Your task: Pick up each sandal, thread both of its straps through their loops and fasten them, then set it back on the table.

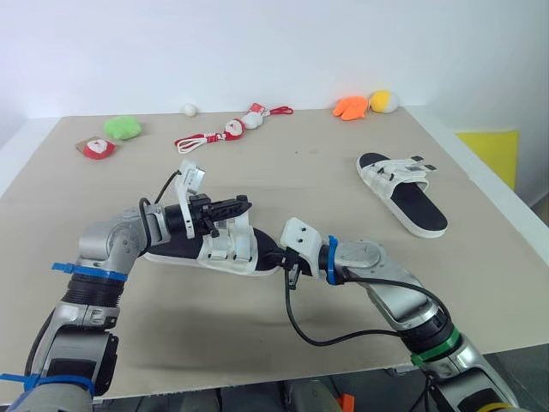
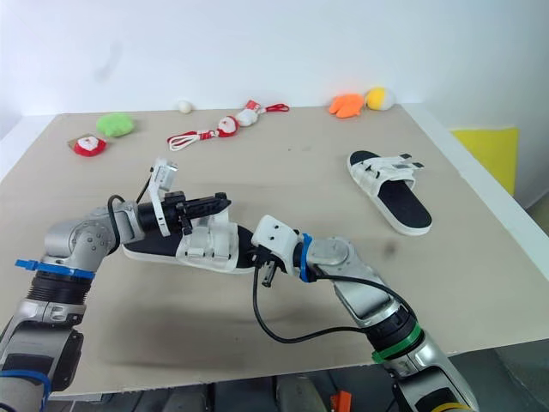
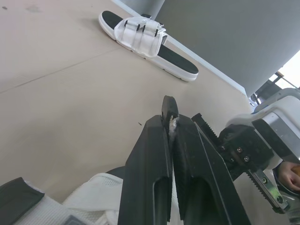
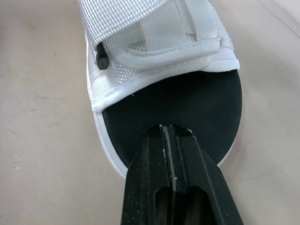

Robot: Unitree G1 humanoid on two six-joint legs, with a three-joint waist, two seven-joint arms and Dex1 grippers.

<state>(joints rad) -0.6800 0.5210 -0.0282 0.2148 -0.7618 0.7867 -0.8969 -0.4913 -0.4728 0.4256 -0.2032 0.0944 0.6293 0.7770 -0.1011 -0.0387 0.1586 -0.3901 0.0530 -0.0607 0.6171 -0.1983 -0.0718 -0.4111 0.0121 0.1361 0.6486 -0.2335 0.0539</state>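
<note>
Two sandals lie on the table (image 1: 343, 292). The near sandal (image 1: 225, 251) sits at the centre of the eye views, flat on the tabletop between the two arms. Its white upper is toward the middle and its black footbed (image 4: 187, 103) is showing.

The left gripper (image 1: 244, 203) reaches in from the left of the frame and hangs just above the upper, pointing right. In its wrist view the two fingers are pressed together, with a sliver of white strap (image 3: 172, 125) pinched between them near the tips.

The right gripper (image 4: 173, 127) comes in from the lower right. Its fingers are closed tight with no gap, and it has hold of nothing. The tips rest on the footbed at the sandal's rounded end, just short of the white rim.

The far sandal (image 1: 403, 190) lies well apart in the right of the frame, angled toward the upper left. Its strap ends stick out past its right side.

Small toys line the top of the frame along the far edge:
- a green plush (image 1: 123, 127)
- a red-and-white toy (image 1: 99, 148)
- a white ball (image 1: 189, 109)
- a red cord (image 1: 214, 136) with figures on it
- an orange toy (image 1: 350, 107)
- a yellow toy (image 1: 383, 101)
</note>
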